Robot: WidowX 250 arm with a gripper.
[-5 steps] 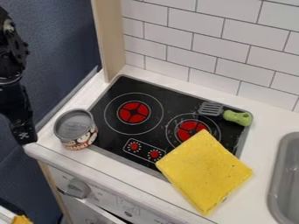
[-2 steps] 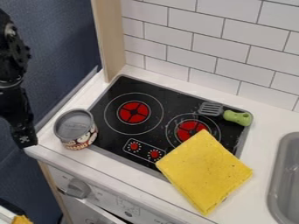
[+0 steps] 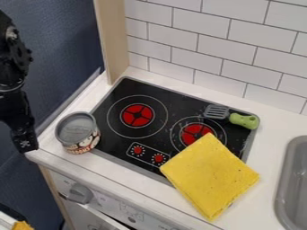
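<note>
My gripper (image 3: 25,143) hangs at the far left, beside the counter's left corner, and I cannot tell how its jaws stand. Nearest to it is a can (image 3: 78,132) with a grey top and a patterned label, upright on the counter at the stove's left edge. A folded yellow cloth (image 3: 210,177) lies over the stove's front right corner and the counter. Behind it, a spatula with a green handle (image 3: 244,120) and a grey slotted head rests on the back right of the black stove top (image 3: 114,134).
A grey sink (image 3: 294,179) is set into the counter (image 3: 273,130) at the right edge. A wooden post (image 3: 112,40) and a white tiled wall (image 3: 210,45) rise behind the stove. A grey knob (image 3: 80,193) sticks out of the front panel.
Compared with a second ago, my gripper and arm have shifted very slightly at the left edge. The can, cloth and spatula have stayed in place.
</note>
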